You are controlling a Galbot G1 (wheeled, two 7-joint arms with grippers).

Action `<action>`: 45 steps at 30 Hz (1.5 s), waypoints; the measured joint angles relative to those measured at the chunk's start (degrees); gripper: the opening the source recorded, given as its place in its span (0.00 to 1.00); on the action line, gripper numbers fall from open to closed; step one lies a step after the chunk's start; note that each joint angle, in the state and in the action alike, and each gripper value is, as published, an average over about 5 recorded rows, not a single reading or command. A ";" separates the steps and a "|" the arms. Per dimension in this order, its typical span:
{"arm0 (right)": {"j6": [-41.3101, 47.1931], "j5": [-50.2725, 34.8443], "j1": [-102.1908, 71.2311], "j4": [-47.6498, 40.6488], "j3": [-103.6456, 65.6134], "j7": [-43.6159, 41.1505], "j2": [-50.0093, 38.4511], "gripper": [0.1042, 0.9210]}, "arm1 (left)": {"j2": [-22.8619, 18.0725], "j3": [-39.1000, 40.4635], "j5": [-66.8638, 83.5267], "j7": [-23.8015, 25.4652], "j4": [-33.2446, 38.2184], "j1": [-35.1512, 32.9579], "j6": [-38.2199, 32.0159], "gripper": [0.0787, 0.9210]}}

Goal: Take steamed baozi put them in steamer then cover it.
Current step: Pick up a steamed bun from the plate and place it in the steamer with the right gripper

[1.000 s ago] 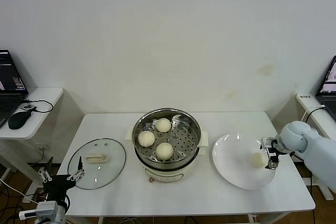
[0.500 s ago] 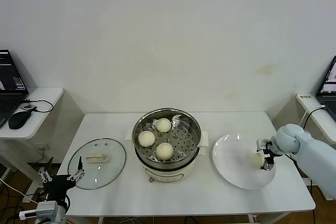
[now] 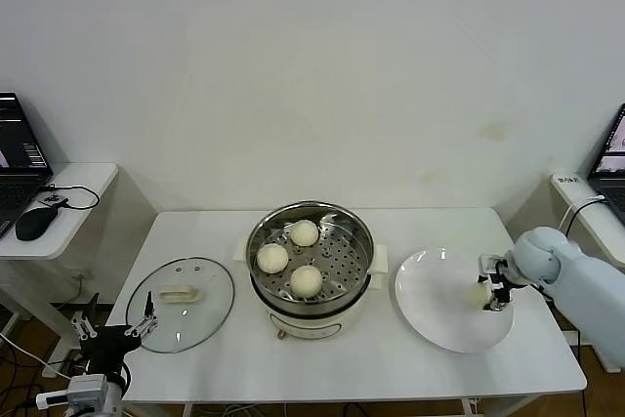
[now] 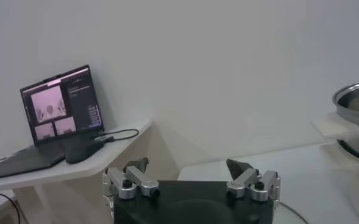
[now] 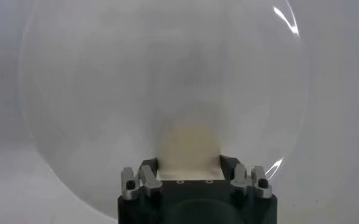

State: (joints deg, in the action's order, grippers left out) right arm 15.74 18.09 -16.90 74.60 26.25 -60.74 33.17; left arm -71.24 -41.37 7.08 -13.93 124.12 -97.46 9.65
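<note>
The steel steamer (image 3: pixel 256 241) stands mid-table on its cream base, uncovered, with three baozi on the perforated tray (image 3: pixel 304 232) (image 3: pixel 272 258) (image 3: pixel 307 281). The fourth baozi (image 3: pixel 478 293) is over the right part of the white plate (image 3: pixel 435 310). My right gripper (image 3: pixel 491 292) is shut on it; in the right wrist view the baozi (image 5: pixel 188 143) sits between both fingers of the gripper (image 5: pixel 189 161). I cannot tell if it touches the plate. The glass cover (image 3: pixel 205 314) lies flat on the table left of the steamer. My left gripper (image 3: pixel 112 334) is open and empty, parked off the table's front left corner.
A side table at the left holds a laptop (image 4: pixel 60 103) and a mouse (image 3: pixel 34 223). Another laptop (image 3: pixel 610 158) stands at the far right. The steamer's rim (image 4: pixel 357 115) shows at the edge of the left wrist view.
My right gripper has closed in on the baozi on the plate. The left arm has not moved.
</note>
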 measured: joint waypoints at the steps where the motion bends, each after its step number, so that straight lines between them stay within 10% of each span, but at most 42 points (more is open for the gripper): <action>1: 0.21 -0.55 0.93 0.59 0.69 -0.09 -0.48 0.66 | 0.02 0.09 -0.05 0.04 -0.02 0.09 0.01 0.88; 30: 18.27 -36.38 43.37 15.01 32.95 8.06 11.48 0.68 | 1.06 0.54 0.44 0.26 -0.69 1.09 0.00 0.88; 45: 23.78 -40.92 41.24 11.40 38.88 13.64 22.49 0.68 | 0.16 0.69 0.23 0.46 -0.23 0.99 -0.05 0.88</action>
State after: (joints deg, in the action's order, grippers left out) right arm 39.52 -22.83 24.33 86.00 65.13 -47.10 55.66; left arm -71.08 -40.68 7.31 -13.47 123.89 -96.47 9.61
